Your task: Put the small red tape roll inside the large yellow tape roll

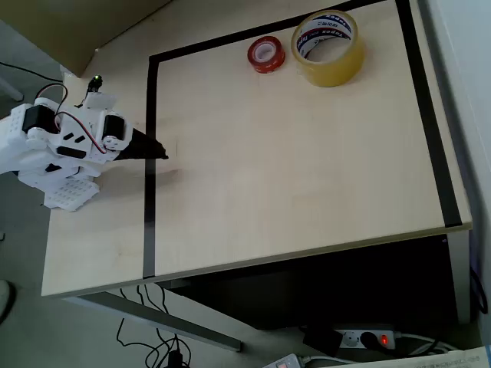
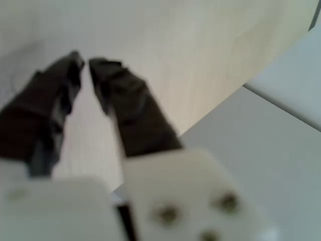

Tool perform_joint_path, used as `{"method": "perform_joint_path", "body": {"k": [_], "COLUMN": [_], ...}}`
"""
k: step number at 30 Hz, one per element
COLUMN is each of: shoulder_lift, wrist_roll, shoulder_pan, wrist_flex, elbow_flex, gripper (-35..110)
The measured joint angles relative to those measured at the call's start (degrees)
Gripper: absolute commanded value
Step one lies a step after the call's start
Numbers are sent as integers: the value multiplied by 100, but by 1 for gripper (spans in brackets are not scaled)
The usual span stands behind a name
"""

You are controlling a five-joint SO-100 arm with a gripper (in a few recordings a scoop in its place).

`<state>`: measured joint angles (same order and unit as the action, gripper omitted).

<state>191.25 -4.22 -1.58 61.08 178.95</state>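
Observation:
The small red tape roll (image 1: pixel 265 54) lies flat near the table's far edge in the overhead view. Just to its right, a small gap away, the large yellow tape roll (image 1: pixel 328 46) lies flat with its printed white core facing up. My gripper (image 1: pixel 161 156) is far from both, low over the table's left side on the black tape line. Its black fingers come together in one point. The wrist view shows the gripper (image 2: pixel 85 61) with its dark fingers (image 2: pixel 125 110) nearly touching at the tips and nothing between them, over bare pale wood.
A black tape border (image 1: pixel 150 92) frames the light wooden table (image 1: pixel 291 169). My white arm (image 1: pixel 61 142) sits at the left edge. Below the front edge, a power strip (image 1: pixel 368 337) and cables lie on the floor.

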Motion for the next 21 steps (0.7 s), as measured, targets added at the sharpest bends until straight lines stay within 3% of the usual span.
{"method": "perform_joint_path", "body": {"k": [7, 16, 21], "shoulder_lift": [-501, -2285, -3867], "wrist_roll": [-976, -1248, -1564], "shoulder_pan": [-1934, -1951, -1354], "wrist_flex": [439, 686, 686], "elbow_flex": [-1248, -3190, -4544], "gripper": [0, 0, 0]}}
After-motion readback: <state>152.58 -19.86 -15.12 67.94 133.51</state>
